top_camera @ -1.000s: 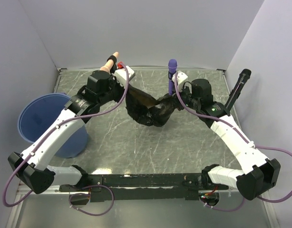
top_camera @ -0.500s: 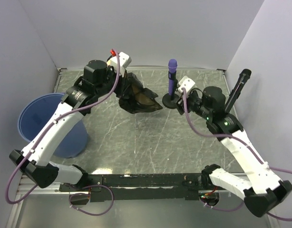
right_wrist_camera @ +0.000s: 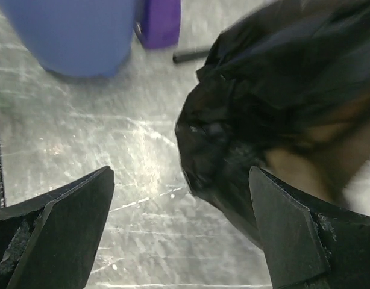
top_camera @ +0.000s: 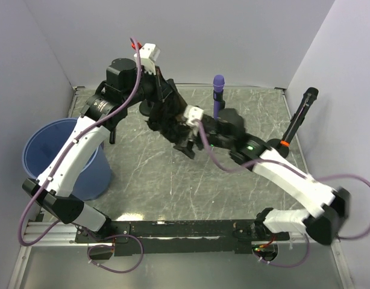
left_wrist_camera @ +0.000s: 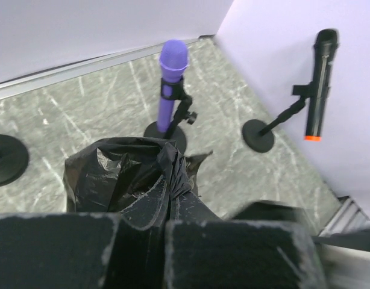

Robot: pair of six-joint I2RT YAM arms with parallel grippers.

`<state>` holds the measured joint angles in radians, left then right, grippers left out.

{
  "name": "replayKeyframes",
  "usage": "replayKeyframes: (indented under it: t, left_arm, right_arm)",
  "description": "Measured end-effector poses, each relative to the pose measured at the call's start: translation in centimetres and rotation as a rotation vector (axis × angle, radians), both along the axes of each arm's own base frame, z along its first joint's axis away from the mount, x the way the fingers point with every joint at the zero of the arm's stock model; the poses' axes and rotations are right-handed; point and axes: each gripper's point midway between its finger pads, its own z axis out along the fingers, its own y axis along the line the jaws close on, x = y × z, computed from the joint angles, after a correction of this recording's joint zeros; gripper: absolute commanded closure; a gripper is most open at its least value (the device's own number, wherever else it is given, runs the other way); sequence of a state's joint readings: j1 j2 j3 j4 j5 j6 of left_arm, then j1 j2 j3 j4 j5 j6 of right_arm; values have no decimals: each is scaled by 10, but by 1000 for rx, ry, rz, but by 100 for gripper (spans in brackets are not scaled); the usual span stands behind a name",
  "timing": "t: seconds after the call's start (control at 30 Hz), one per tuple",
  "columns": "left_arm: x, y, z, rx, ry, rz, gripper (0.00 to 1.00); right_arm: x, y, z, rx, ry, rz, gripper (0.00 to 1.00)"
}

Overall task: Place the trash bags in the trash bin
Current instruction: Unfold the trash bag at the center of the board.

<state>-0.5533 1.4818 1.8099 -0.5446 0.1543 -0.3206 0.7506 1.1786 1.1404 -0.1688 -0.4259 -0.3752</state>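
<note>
Top external view: the left pincer is clamped on the black bag, which hangs from it. The right pincer gapes beside the bag's underside. The bin stands well apart, to the left. Gathering step, I'd say; next the right pincer needs closing on the bag.

White-shelled left arm and right arm, black joints, looping purple cables, black claw fingers
</note>
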Motion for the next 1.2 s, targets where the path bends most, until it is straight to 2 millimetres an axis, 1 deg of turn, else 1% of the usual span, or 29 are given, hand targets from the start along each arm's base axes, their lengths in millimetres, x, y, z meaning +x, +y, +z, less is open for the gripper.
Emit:
replayKeyframes:
  t: [0.07, 0.13, 0.2, 0.23, 0.27, 0.3, 0.37, 0.47, 0.5, 0.57, 0.6, 0.63, 0.8, 0.83, 0.9, 0.97, 1.03, 1.07, 1.13, 1.2]
  left_arm:
    - [-2, -2, 5, -21, 4, -9, 99]
    - [-4, -4, 7, -37, 7, -18, 99]
    - [-4, -4, 8, -48, 14, -22, 99]
    - [-4, -4, 8, -51, 16, -22, 99]
    - [-4, -4, 9, -56, 20, -23, 99]
    - [-4, -4, 9, -61, 23, -23, 99]
    - [-5, -4, 9, -69, 30, -25, 99]
    - [-4, -3, 10, -75, 30, -25, 99]
    - [-3, -2, 12, -78, 26, -21, 99]
    - [-2, 0, 13, -81, 23, -17, 99]
    - [-3, 1, 15, -85, 22, -14, 99]
    - [-4, 3, 17, -90, 18, -13, 99]
    - [-8, 9, 28, -110, -3, -3, 99]
    - [-8, 10, 30, -112, -8, -1, 99]
    - [-6, 14, 35, -115, -20, 19, 99]
    - [-2, 19, 39, -120, -30, 55, 99]
    - [3, 26, 44, -133, -35, 110, 99]
    - [6, 31, 48, -145, -36, 147, 99]
    - [12, 40, 55, -177, -34, 212, 99]
    - [18, 48, 66, -222, -33, 268, 99]
  right_arm:
    - [14, 13, -24, -32, 65, -25, 1]
    - [26, 20, -42, -56, 111, -63, 1]
    - [35, 24, -51, -66, 133, -99, 1]
    - [40, 26, -52, -62, 139, -117, 1]
    - [45, 28, -51, -55, 140, -137, 4]
    - [49, 29, -50, -49, 138, -151, 10]
    - [59, 31, -42, -29, 121, -184, 25]
    - [78, 34, -25, 3, 73, -242, 50]
    - [85, 34, -21, 11, 60, -260, 60]
    - [91, 31, -18, 13, 48, -279, 78]
    - [96, 28, -16, 13, 40, -295, 90]
    - [102, 25, -14, 12, 30, -309, 100]
    - [118, 13, -3, 23, 7, -344, 100]
    - [119, 12, -2, 26, 8, -342, 95]
    - [116, 12, -2, 28, 18, -316, 70]
    - [108, 13, 0, 29, 22, -287, 46]
    - [92, 16, 1, 22, 1, -251, 28]
    - [79, 19, 3, 18, -30, -224, 24]
    - [56, 25, 4, 12, -83, -186, 20]
    - [39, 35, 6, 7, -138, -152, 16]
